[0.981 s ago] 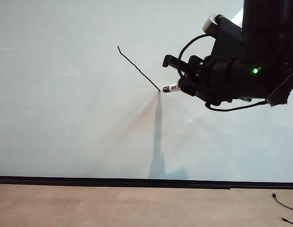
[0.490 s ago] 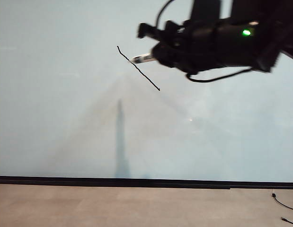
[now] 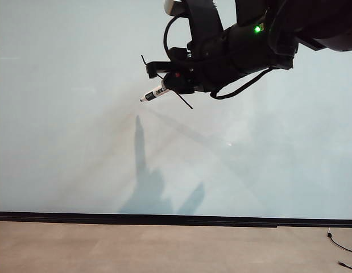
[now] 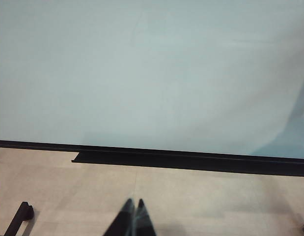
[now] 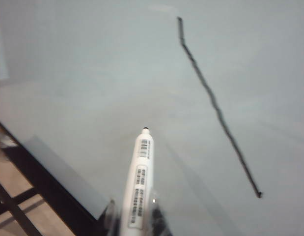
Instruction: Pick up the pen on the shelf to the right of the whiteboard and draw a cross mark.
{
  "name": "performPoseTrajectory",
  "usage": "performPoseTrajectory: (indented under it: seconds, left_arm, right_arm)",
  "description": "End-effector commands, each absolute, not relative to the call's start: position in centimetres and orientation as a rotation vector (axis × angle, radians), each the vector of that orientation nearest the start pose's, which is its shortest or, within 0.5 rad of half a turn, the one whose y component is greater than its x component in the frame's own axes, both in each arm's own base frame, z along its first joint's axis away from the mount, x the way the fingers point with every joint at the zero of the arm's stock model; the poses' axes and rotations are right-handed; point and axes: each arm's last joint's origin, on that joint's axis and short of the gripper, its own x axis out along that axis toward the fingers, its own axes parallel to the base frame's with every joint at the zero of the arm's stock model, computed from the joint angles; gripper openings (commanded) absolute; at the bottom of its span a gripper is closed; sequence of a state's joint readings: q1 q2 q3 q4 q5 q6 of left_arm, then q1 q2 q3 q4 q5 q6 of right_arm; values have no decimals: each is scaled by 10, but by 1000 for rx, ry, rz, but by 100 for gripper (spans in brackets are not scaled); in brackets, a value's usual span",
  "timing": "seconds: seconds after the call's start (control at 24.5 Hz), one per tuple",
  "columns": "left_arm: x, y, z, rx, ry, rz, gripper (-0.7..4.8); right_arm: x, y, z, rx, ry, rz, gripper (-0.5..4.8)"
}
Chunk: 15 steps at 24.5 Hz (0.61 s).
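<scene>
the whiteboard (image 3: pixel 79 142) fills nearly the whole exterior view, with its black strip low down and the tan floor (image 3: pixel 164 247) under it. one black line, the first stroke of the cross mark (image 3: pixel 184 101), runs from the upper middle down to the right; the arm hides its middle part. the second line is not drawn yet.

the right gripper (image 3: pixel 171 84) hangs in the upper middle of the frame, reaching in from the upper right. its fingers are closed tight on the pen (image 3: pixel 153 93). the pen's long side leans down to the left, and its black tip sits well left of the line's low end. in the right wrist view the pen (image 5: pixel 138 189) points up at the board, with the line off to its right. i cannot tell if the tip touches the board.

i think the next line must cross the first one, so the tip has to go to the line's other side.

the left gripper (image 4: pixel 133 216) rests low near the floor, its fingers pressed together on nothing, well away from the pen.
</scene>
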<state>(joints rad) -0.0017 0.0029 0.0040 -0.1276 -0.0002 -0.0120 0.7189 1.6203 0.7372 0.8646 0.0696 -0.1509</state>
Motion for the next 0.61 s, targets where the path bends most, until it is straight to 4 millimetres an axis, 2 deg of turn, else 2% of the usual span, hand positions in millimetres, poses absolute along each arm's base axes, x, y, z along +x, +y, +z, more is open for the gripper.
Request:
performPoseTrajectory:
  seconds: [0.04,0.29,0.61]
  left_arm:
    - [97,0,154,-8,115,-5,-5]
    - [97,0,154,-8,115,-5,-4]
    - [97,0,154,-8,115,-5,-4]
  right_arm:
    - [255,217,221,-170,-50,652,-4]
    - [265,223,222,-177,-55,667,-4]
    - [268,225,223,-180,-55,651,-4]
